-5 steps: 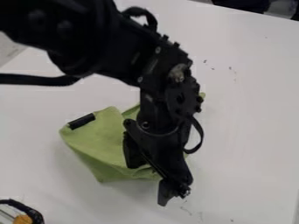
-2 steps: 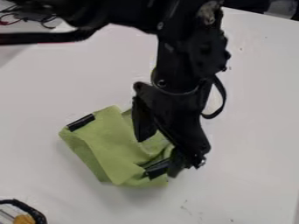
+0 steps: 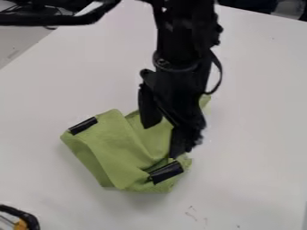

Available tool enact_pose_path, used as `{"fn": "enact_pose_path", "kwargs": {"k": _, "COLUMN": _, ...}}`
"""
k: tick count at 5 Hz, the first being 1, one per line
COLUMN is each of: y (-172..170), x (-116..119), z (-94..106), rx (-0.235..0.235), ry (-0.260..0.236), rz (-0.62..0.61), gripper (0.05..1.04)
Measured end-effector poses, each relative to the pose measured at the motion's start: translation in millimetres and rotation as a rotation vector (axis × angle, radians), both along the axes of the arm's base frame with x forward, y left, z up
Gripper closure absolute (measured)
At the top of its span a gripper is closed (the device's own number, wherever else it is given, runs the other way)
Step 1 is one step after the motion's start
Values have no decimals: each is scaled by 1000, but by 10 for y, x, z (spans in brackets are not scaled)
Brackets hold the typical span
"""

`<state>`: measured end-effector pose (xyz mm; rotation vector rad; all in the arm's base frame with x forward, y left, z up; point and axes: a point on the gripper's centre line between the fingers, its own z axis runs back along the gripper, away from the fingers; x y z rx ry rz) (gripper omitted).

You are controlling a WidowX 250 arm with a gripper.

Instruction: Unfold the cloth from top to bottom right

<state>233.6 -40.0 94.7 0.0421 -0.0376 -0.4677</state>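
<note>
Captured above a crumpled green cloth [image 3: 120, 157] on a white worktop [image 3: 258, 134], left of and below center in the view: at work with the black pincer [image 3: 162, 141] of a lone arm, hung from the top edge, released, with fingers parted and nothing visibly in grasp. Spread mostly to the left of and below the pincer, with one corner peeking out behind on the upper right. Marked by a dark tab [image 3: 83, 126] at the left corner, and by a second dark tab [image 3: 166, 172] at the lower right, just below the lower fingertip and far nearer to hand. Without a clear long axis, but creased aslant from upper left toward lower right, roughly along the line of the requested unfolding. Impossible to confirm any contact with the fabric from this angle. Apparently at the stage of picking a layer; likely in need of a pinch on the top fold alone, then a pull toward the bottom right. At risk of dragging the whole bundle by catching several layers together.
</note>
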Motion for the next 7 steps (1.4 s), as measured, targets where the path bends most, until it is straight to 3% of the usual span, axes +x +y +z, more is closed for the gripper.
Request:
{"fn": "enact_pose_path", "kwargs": {"k": 2, "y": 270, "x": 320, "z": -79, "rx": -15, "ry": 39, "rz": -150, "gripper": 84}}
{"fn": "enact_pose_path", "kwargs": {"k": 3, "y": 482, "x": 432, "z": -66, "rx": -16, "ry": 28, "rz": -178, "gripper": 84}}
{"fn": "enact_pose_path", "kwargs": {"k": 4, "y": 567, "x": 504, "z": -62, "rx": -18, "ry": 43, "rz": -150, "gripper": 84}}
{"fn": "enact_pose_path", "kwargs": {"k": 6, "y": 897, "x": 466, "z": -20, "rx": -50, "ry": 38, "rz": 34, "gripper": 84}}
{"fn": "enact_pose_path", "kwargs": {"k": 7, "y": 1009, "x": 558, "z": 22, "rx": -68, "ry": 26, "rz": 189, "gripper": 84}}
